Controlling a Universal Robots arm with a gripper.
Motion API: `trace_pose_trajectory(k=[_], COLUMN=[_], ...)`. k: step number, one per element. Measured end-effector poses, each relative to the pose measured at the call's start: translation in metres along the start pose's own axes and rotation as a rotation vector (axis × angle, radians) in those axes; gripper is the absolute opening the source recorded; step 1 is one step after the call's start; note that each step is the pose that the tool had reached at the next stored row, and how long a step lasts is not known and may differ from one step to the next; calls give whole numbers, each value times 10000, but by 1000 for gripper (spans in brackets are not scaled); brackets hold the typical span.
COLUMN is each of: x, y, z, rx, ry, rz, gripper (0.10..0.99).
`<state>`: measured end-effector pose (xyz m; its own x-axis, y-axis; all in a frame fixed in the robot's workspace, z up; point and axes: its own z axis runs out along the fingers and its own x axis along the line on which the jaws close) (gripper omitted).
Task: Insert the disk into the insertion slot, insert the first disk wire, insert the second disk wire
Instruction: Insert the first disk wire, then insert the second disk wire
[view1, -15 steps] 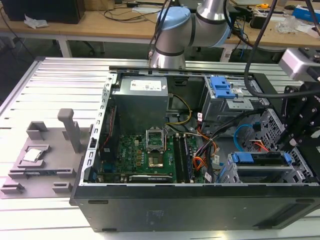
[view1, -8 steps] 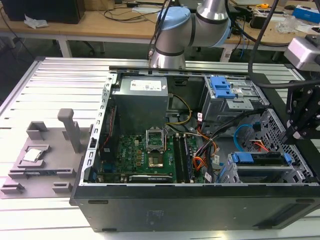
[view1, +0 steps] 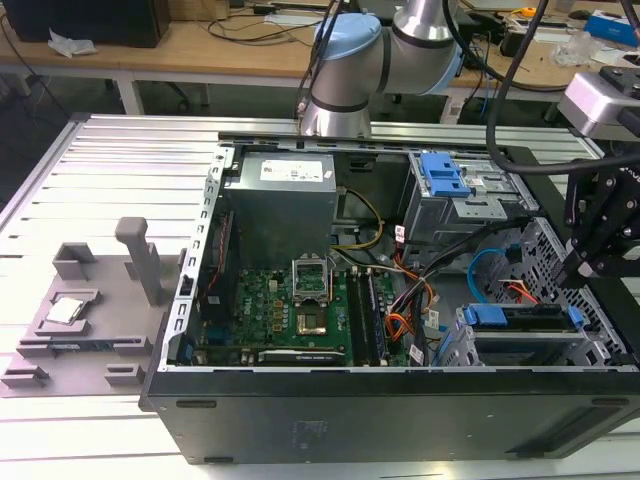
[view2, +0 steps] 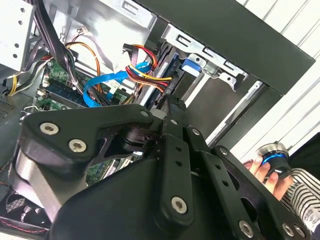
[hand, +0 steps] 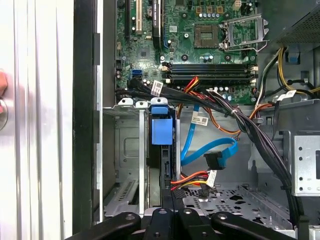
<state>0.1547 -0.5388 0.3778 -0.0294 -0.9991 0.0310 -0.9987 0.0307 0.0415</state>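
Disk (hand: 162, 150), clipped in its blue carrier, already down on edge in the insertion slot (view1: 462, 345), at the corner of the open computer case (view1: 400, 420) on the exterior view's right. Looks fully home, with the carrier tab about level with the cage rim.

Gripper (view2: 173, 107) low over the disk's rear edge, jaws drawn together. Seems to press on, or perhaps pinch, the dark plug of the first disk wire (hand: 192, 176), the red, yellow and black bundle; hard to tell, with the contact hidden behind the claw in both wrist views. By that reading, first-wire step in hand and not yet shown as seated.

Second disk wire (hand: 188, 137) loose just beside that bundle, looped, its dark plug hanging free and apart from the disk.

To do this step well: keep the plug square to the disk's connector and push straight in, never at a slant. Go slowly and stop at hard resistance rather than forcing; will not seat if turned the wrong way. Keep the bundle's slack out of the claw, and keep the light-blue loop from getting trapped under the plug. Mind the black cable harness (hand: 250, 132) crossing near the bay, close enough to snag. Finish only on a flush seat, no gap at either end.
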Motion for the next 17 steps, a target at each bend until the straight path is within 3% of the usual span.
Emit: trace_pose_trajectory(k=[13, 16, 17], x=[0, 0, -1], y=[2, 3, 3], z=[0, 1, 0], rx=[0, 0, 0], ry=[-1, -1, 2], rz=[1, 1, 1], gripper=[114, 239, 239])
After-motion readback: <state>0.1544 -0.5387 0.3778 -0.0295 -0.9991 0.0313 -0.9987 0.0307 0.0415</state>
